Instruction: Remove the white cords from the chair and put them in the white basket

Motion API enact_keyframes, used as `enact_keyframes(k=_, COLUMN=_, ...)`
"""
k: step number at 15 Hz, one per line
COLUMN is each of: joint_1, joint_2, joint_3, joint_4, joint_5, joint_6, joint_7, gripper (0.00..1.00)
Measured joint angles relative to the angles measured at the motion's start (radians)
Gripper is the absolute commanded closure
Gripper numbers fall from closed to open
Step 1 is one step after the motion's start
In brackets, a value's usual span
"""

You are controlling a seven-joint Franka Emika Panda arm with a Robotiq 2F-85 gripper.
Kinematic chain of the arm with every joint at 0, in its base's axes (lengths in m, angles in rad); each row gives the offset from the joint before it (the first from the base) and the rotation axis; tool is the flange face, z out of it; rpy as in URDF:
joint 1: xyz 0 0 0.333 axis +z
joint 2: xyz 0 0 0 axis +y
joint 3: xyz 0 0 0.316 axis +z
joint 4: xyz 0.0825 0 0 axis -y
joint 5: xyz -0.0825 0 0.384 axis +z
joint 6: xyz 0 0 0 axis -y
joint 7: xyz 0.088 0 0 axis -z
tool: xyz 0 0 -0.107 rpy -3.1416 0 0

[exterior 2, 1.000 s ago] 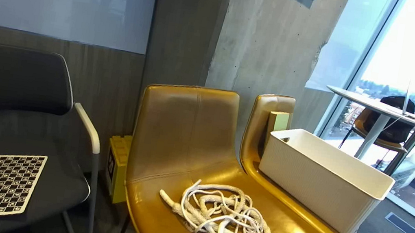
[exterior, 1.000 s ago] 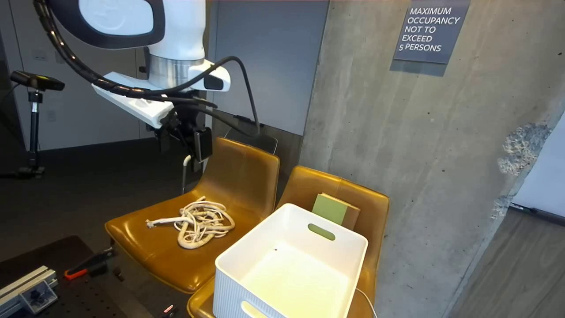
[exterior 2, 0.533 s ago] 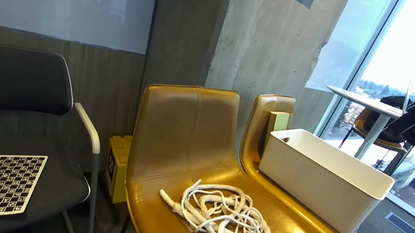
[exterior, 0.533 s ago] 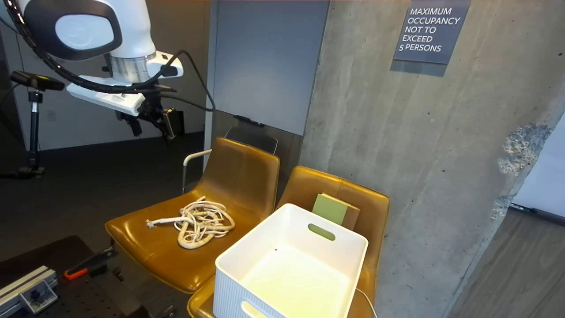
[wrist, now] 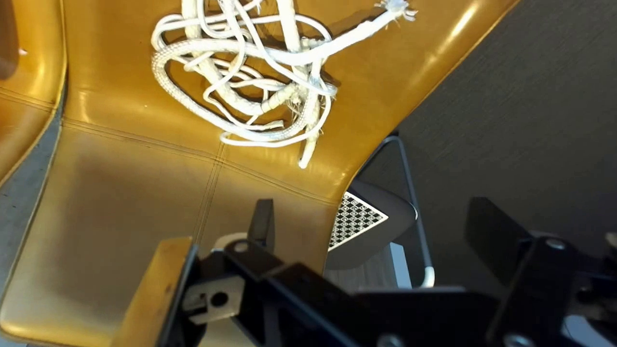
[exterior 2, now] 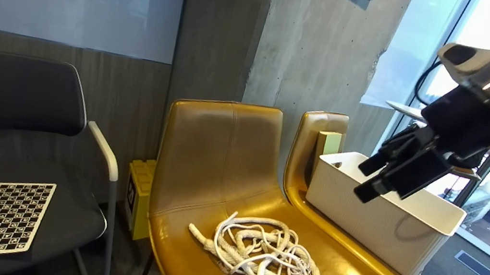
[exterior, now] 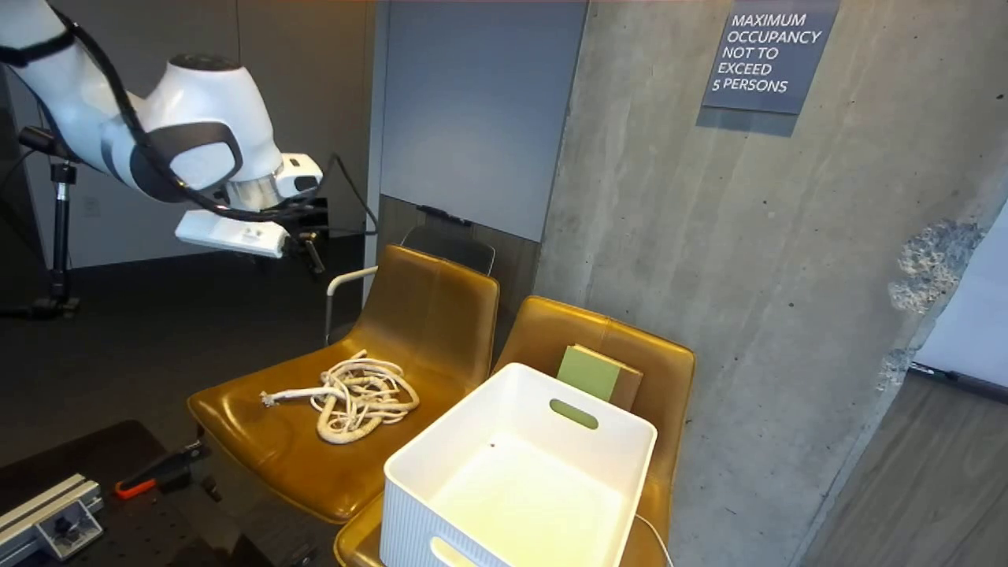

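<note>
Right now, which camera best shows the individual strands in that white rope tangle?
The wrist view: there the white rope tangle looks largest, its crossings easiest to trace, though the picture's top edge crops it. Both exterior views show it smaller, lying on the mustard-yellow chair.

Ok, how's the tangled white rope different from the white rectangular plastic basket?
The tangled white rope makes curvy loops; the white rectangular plastic basket has straight walls. The rope lies low; the basket stands taller. The rope's smaller, the basket bigger. Both look whitish.

In an exterior view the blurred claw (exterior 2: 367, 179) has swung, apparently lower, in front of the white basket (exterior 2: 370, 224).
</note>
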Motion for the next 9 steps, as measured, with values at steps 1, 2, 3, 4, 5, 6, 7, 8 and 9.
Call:
enact_keyframes(k=1, joint_1=0.000, joint_2=0.066, joint_3=-0.001, joint_4=0.027, joint_5=0.000, joint_6=0.023, joint_7=-0.014, gripper=0.00)
enact_keyframes(k=2, joint_1=-0.002, joint_2=0.135, joint_3=-0.001, joint_4=0.057, joint_5=0.000, joint_6=0.042, joint_7=-0.028, gripper=0.00)
enact_keyframes(k=3, joint_1=-0.005, joint_2=0.204, joint_3=-0.002, joint_4=0.086, joint_5=0.000, joint_6=0.061, joint_7=-0.041, gripper=0.00)
enact_keyframes(k=4, joint_1=-0.008, joint_2=0.272, joint_3=-0.002, joint_4=0.115, joint_5=-0.002, joint_6=0.078, joint_7=-0.055, gripper=0.00)
enact_keyframes(k=5, joint_1=-0.010, joint_2=0.339, joint_3=-0.004, joint_4=0.144, joint_5=-0.006, joint_6=0.098, joint_7=-0.067, gripper=0.00)
enact_keyframes(k=6, joint_1=-0.024, joint_2=0.404, joint_3=0.001, joint_4=0.172, joint_5=-0.051, joint_6=0.119, joint_7=-0.056, gripper=0.00)
enact_keyframes(k=7, joint_1=-0.040, joint_2=0.463, joint_3=0.003, joint_4=0.201, joint_5=-0.124, joint_6=0.140, joint_7=-0.025, gripper=0.00)
enact_keyframes(k=8, joint_1=-0.049, joint_2=0.521, joint_3=-0.005, joint_4=0.232, joint_5=-0.191, joint_6=0.159, joint_7=0.004, gripper=0.00)
enact_keyframes(k=9, joint_1=-0.050, joint_2=0.575, joint_3=-0.023, joint_4=0.268, joint_5=-0.249, joint_6=0.174, joint_7=0.028, gripper=0.00)
